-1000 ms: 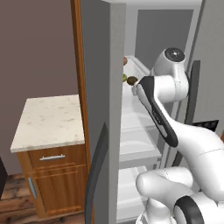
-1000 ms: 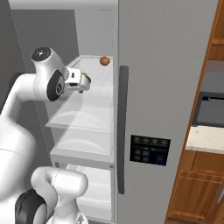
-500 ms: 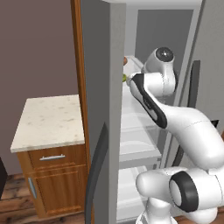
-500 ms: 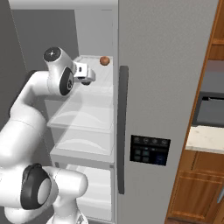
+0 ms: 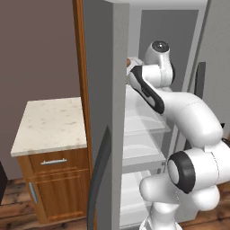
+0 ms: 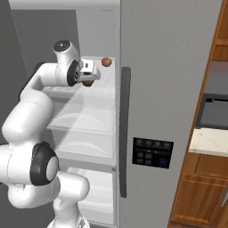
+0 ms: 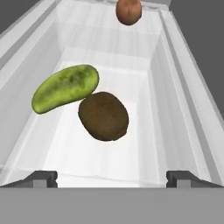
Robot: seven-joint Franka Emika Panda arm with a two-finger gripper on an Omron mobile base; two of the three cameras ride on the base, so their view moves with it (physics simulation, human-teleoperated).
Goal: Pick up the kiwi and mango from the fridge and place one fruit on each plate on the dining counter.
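The open fridge has white shelves. On its upper shelf the dark brown kiwi lies right beside the green mango, the two touching or nearly so. My gripper is open, its fingertips spread wide just short of the kiwi, with nothing between them. In the right base view my gripper reaches in at the upper shelf level, with a dark brown lump just under it that may be the kiwi. The plates and the dining counter are out of view.
A reddish round fruit sits at the back of the same shelf. The shelf's raised white side walls hem the fruits in. The open left door stands close to my arm. A small wood cabinet is to the left.
The arm has swung further into the fridge and the hand has turned toward the upper shelf, closer to the reddish fruit. The fruits have not moved.
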